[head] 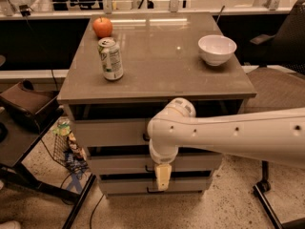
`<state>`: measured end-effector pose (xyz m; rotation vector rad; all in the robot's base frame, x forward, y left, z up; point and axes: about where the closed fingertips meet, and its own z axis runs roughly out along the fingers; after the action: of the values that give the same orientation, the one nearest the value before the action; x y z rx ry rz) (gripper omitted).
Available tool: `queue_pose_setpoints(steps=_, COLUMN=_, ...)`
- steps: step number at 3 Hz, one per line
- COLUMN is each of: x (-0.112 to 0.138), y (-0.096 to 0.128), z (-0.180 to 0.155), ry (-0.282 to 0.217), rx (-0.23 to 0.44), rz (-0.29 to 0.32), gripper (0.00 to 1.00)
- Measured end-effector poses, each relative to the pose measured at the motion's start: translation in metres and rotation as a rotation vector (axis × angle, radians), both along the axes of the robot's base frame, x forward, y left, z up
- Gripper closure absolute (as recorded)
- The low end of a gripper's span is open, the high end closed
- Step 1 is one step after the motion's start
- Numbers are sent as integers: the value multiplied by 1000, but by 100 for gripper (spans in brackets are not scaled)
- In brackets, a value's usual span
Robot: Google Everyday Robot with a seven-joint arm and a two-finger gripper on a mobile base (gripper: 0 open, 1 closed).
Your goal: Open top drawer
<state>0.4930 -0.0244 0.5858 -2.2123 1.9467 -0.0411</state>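
The top drawer [107, 132] is the light grey front just under the cabinet top, and it looks closed. Its small black handle [145, 137] peeks out at the left edge of my white arm [228, 135], which crosses the drawer fronts from the right. My gripper [162, 177] hangs pointing down below the wrist, in front of the middle and bottom drawers. It sits below the top drawer's handle and holds nothing I can see.
On the cabinet top stand a red apple [102, 27], a drink can [110, 59] and a white bowl [217, 49]. The middle drawer [114, 163] and bottom drawer [124, 185] are closed. A wire basket [66, 149] stands at the left, an office chair [281, 80] at the right.
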Motion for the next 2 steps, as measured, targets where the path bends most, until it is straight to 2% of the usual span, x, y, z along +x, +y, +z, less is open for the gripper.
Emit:
queue_pose_setpoints(steps=1, x=9, y=17, z=-21, ry=20, rx=19, rz=13, gripper=25)
queue_pose_setpoints(steps=2, x=9, y=18, z=-19, ry=22, rx=19, rz=14, gripper=48)
